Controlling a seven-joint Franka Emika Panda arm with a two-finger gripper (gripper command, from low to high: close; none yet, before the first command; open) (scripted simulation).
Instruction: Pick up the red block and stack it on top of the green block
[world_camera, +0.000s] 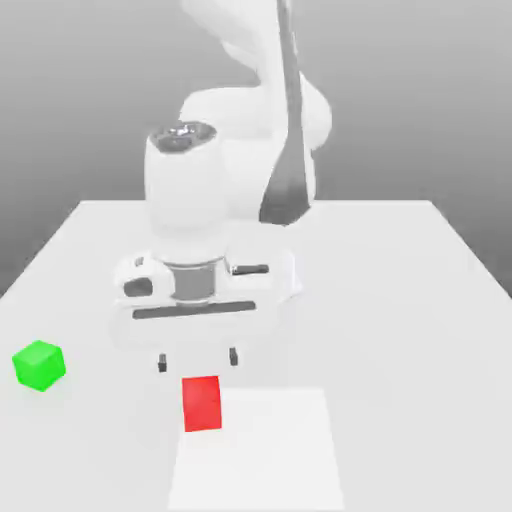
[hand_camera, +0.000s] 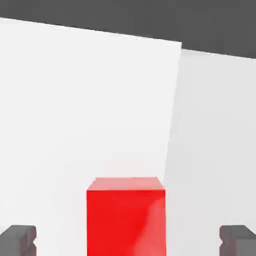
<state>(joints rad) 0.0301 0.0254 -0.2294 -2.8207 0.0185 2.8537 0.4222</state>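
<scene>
1. The red block (world_camera: 202, 403) is sitting on the white table (world_camera: 400, 300) near its front edge, resting at the border of a paler square patch (world_camera: 270, 450) of the tabletop, its near faces turned toward the exterior camera.
2. The gripper (world_camera: 197, 361) is hanging directly behind and above the block in the exterior view, pointing down, its two dark fingertips (world_camera: 162, 364) spread wide and holding nothing.
3. In the hand view the red block (hand_camera: 126, 216) is standing between the two dark fingertips (hand_camera: 18, 239), with clear white table showing on either side of it; nothing is touching the cube.
4. The green block (world_camera: 39, 364) is lying well apart toward the exterior view's left, close to the table's left edge, with bare surface between it and the red cube.
5. Open tabletop is stretching away to the exterior view's right and back beyond the arm's white body (world_camera: 200, 200).
6. In the hand view the table's far edge (hand_camera: 100, 31) is meeting a dark background.
</scene>
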